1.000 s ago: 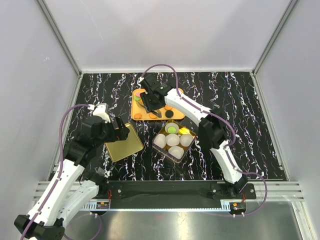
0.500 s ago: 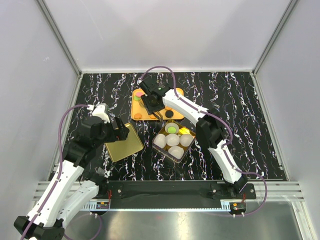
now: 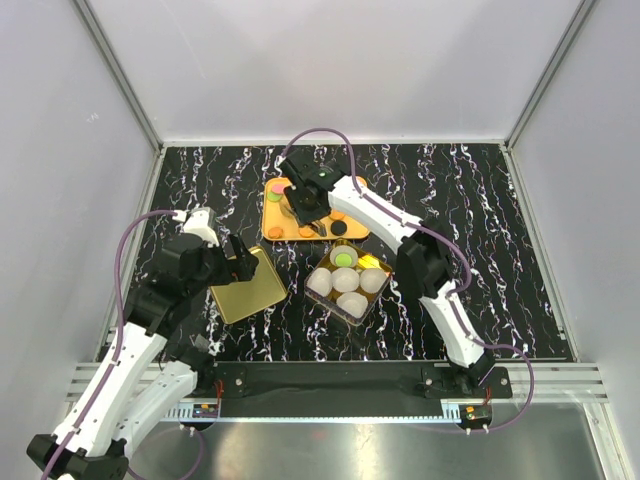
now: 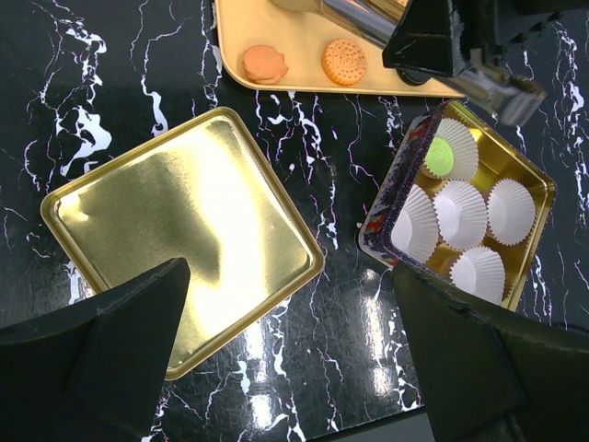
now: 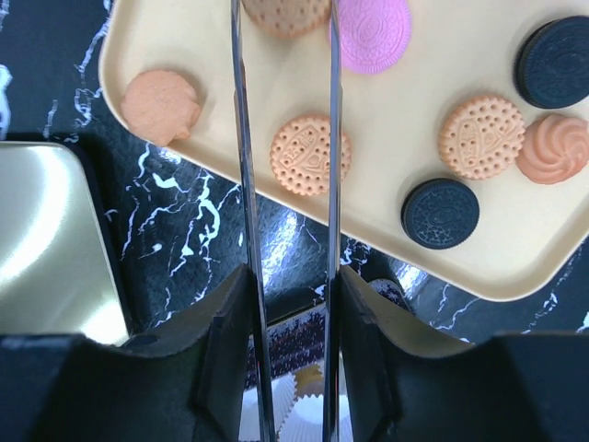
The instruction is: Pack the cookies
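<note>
A glossy gold metal lid (image 4: 179,241) lies on the polished black marble-patterned table (image 4: 304,368), beside pleated white paper cups (image 4: 460,212).

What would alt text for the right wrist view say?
The right gripper's two long metal tongs reach over an orange tray, their tips past the frame's top edge. On the tray lie orange cookies, a pink cookie and black cookies.

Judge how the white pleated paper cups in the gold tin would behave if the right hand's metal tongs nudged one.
The white pleated paper cups look thin and light, so they would probably slide or tip. Their fluted walls would likely crumple under the metal tongs. Packed close inside the gold tin, they may jostle neighbours.
</note>
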Available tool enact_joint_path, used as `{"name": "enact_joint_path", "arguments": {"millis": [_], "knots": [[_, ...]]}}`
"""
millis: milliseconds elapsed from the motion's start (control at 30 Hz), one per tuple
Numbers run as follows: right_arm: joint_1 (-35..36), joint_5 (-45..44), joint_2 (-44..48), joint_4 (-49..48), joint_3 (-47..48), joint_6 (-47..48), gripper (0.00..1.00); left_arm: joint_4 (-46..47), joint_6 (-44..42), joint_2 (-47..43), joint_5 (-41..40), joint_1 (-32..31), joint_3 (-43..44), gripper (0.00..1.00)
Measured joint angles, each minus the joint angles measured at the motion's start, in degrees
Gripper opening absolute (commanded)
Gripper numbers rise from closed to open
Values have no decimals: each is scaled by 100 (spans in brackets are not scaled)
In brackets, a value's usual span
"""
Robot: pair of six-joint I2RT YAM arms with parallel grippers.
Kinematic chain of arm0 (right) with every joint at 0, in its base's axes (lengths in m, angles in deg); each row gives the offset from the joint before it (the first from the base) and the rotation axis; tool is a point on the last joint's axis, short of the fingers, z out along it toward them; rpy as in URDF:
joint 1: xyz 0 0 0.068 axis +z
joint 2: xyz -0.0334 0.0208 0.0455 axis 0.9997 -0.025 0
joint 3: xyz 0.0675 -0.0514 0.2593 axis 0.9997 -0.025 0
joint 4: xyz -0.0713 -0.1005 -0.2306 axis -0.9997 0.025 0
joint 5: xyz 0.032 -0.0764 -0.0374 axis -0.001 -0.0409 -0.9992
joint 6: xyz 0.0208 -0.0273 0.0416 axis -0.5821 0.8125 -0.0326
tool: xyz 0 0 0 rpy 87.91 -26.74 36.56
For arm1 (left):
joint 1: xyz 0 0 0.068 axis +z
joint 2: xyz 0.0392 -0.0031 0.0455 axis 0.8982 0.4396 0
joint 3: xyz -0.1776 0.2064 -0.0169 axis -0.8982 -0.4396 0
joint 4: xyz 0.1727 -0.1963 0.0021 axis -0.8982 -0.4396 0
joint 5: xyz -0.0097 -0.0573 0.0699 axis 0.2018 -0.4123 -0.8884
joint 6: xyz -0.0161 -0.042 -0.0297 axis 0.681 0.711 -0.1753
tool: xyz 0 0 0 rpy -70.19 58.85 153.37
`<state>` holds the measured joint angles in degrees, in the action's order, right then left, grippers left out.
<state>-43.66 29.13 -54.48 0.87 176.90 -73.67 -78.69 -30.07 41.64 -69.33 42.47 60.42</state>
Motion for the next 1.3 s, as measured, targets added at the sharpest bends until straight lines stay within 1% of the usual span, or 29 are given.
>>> {"name": "enact_joint_path", "arguments": {"millis": [367,500,600,767,1133,1300], "knots": [[0,-2,732,24,-7,4,45,0,0,-11,-7,-28,0,99],[0,0,1032,13,-219,2,45,-2,2,-13,-22,-37,0,99],[0,0,1419,39,-584,-9,45,-4,2,-35,-24,-50,0,99],[0,15,2417,136,-1381,-52,46,-4,2,-122,-26,-61,0,99],[11,131,5346,800,-3462,-463,46,-4,2,-122,-20,-70,0,99],[11,133,6004,1165,-4264,-695,46,-2,0,-122,-20,-74,0,99]]}}
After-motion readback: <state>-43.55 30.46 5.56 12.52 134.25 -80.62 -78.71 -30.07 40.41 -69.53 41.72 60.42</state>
